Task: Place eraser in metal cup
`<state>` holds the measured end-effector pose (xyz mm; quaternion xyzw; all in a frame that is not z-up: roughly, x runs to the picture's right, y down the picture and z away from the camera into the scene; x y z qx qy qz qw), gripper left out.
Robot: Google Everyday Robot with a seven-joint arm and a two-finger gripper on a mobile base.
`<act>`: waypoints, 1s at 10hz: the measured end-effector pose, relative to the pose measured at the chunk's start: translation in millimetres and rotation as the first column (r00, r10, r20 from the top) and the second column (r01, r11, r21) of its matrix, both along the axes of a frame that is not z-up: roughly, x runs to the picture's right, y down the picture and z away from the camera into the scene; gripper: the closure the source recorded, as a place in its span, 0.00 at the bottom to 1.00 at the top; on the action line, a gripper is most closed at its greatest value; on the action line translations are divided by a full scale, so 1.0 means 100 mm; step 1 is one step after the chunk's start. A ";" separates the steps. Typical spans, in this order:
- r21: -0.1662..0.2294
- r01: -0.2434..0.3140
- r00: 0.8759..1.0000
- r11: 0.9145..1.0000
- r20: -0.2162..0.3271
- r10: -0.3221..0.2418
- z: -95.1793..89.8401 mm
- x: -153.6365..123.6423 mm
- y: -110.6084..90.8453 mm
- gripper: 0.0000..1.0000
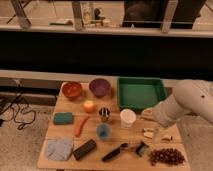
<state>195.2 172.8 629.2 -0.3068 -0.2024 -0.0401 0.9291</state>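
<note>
The eraser (84,149) lies flat near the front edge of the bench (62,134), just beside a grey cloth (59,149) and untouched. The metal cup (104,114) stands upright mid-bench, with a white cup (128,118) to its right and a blue cup (103,131) just in front. The tool (151,129) hangs at the right side, well apart from both, and I cannot tell whether it is open or closed. The likely trouble is the crossing: a low reach could clip the white cup or the black-handled utensil (115,152). A shallow grasp might nudge the eraser off the front edge or snag the cloth. The eraser looks long for that small mouth, so a tilted drop could topple the cup.
</note>
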 end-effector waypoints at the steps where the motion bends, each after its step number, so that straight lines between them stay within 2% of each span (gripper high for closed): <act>1: 0.019 0.011 0.999 1.000 0.034 -0.011 -0.04 -0.08 0.04 0.20; 10: 0.019 0.034 0.998 0.999 0.058 -0.035 -0.03 -0.22 0.12 0.20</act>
